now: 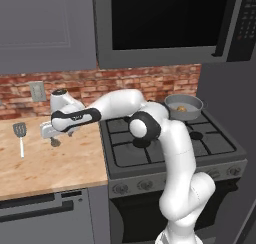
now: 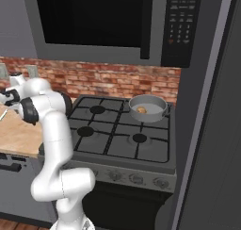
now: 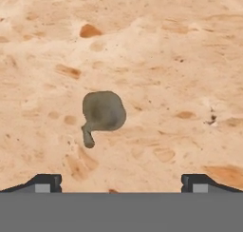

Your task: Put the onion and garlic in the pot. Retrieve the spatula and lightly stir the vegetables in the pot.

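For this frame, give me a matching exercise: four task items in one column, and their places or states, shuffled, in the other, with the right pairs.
Items:
1. onion
2. garlic
3. spatula
4. pincer

Places or states:
A. lying on the wooden counter, far left
B. open, hovering above the counter
C. inside the pot on the stove
D. on the counter, right below the hand camera

Pairs: 1-C, 2-D, 3-A, 4-B

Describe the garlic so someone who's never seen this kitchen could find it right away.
Start at the wooden counter left of the stove. The garlic lies there just below the open gripper, right of the spatula. It is a small dull grey-brown lump with a short stub, unlike the golden onion in the pot.
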